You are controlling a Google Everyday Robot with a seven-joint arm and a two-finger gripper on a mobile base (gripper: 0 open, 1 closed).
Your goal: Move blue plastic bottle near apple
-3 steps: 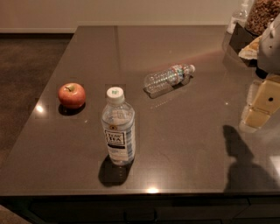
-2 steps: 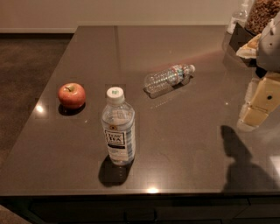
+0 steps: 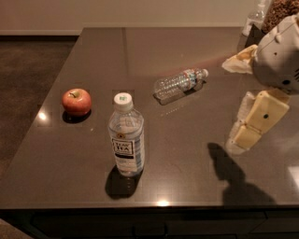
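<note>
The blue plastic bottle (image 3: pixel 126 135) stands upright near the table's front edge, with a white cap and a white-and-dark label. The red apple (image 3: pixel 76 101) sits to its left and a little farther back, apart from it. My gripper (image 3: pixel 245 128) hangs over the right side of the table, well to the right of the bottle, and holds nothing. Its cream-coloured fingers (image 3: pixel 261 114) point down and to the left.
A slimmer clear bottle (image 3: pixel 180 84) with a red-and-blue label lies on its side at the table's middle back. A clear bottle and a dark container with snacks (image 3: pixel 275 14) are at the back right. The dark table (image 3: pixel 187 168) drops off at the left and front edges.
The gripper has shifted slightly to the left. The bottles and the apple have not moved.
</note>
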